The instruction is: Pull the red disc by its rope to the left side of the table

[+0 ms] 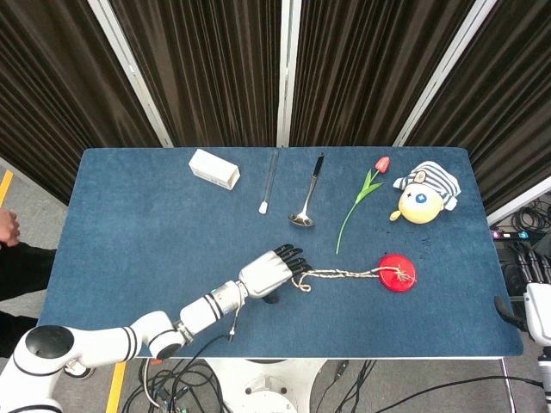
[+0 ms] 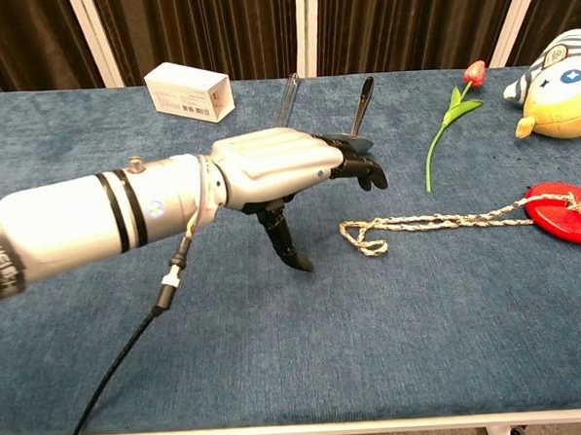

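The left hand [image 1: 274, 272] reaches across the blue table [image 1: 129, 215] toward the looped free end of the rope [image 1: 340, 274], its fingers [image 2: 361, 170] spread and holding nothing, the thumb pointing down at the cloth. It hovers just beside the loop, probably lining up to pinch it. The rope runs right to the red disc [image 1: 398, 272], which sits on the right half of the table, below the tulip [image 1: 362, 200] and the plush doll [image 1: 424, 196]. The right hand [image 1: 532, 303] waits off the table's right edge; its fingers can be made out. A white box [image 2: 188, 90] bears small print too fine to read.
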`<move>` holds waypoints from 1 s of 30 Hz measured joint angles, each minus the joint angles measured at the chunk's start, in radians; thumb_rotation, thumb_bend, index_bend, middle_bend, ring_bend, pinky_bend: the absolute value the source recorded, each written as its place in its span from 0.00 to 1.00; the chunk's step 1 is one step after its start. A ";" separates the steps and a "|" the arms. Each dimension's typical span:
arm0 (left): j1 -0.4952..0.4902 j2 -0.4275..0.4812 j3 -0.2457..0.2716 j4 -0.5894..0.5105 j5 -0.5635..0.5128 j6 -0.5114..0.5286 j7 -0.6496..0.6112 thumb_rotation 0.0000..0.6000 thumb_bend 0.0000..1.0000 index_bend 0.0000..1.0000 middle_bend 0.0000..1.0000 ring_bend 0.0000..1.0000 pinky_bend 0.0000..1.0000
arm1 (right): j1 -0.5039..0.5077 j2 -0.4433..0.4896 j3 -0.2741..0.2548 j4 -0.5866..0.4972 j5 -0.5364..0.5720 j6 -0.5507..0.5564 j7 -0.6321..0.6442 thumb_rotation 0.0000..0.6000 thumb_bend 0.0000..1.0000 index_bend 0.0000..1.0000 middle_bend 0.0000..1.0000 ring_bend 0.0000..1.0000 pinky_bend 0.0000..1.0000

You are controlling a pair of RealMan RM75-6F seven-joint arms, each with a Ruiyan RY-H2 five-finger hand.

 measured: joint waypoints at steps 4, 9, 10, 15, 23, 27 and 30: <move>-0.017 -0.016 0.028 0.025 0.003 0.000 0.000 1.00 0.15 0.17 0.22 0.07 0.13 | -0.002 -0.003 0.002 0.015 0.010 -0.005 0.015 1.00 0.23 0.00 0.00 0.00 0.00; -0.027 -0.022 0.053 0.023 0.007 0.021 0.002 1.00 0.16 0.17 0.22 0.07 0.13 | -0.004 -0.006 0.002 0.029 0.013 -0.010 0.026 1.00 0.23 0.00 0.00 0.00 0.00; -0.029 -0.023 0.056 0.022 0.008 0.024 0.004 1.00 0.16 0.17 0.22 0.07 0.13 | -0.004 -0.006 0.002 0.030 0.014 -0.011 0.027 1.00 0.23 0.00 0.00 0.00 0.00; -0.040 -0.031 0.063 0.037 -0.005 0.023 0.009 1.00 0.16 0.17 0.25 0.07 0.13 | -0.006 -0.005 0.002 0.031 0.011 -0.008 0.030 1.00 0.23 0.00 0.00 0.00 0.00; -0.047 -0.025 0.080 0.052 -0.019 0.031 0.010 1.00 0.17 0.17 0.29 0.07 0.13 | -0.005 -0.012 0.002 0.041 0.016 -0.017 0.033 1.00 0.23 0.00 0.00 0.00 0.00; -0.049 -0.018 0.084 0.048 -0.021 0.042 0.007 1.00 0.17 0.17 0.30 0.07 0.13 | -0.004 -0.014 0.003 0.044 0.018 -0.019 0.034 1.00 0.23 0.00 0.00 0.00 0.00; -0.051 -0.017 0.089 0.044 -0.025 0.044 0.001 1.00 0.17 0.17 0.31 0.07 0.13 | -0.004 -0.015 0.003 0.044 0.017 -0.019 0.034 1.00 0.23 0.00 0.00 0.00 0.00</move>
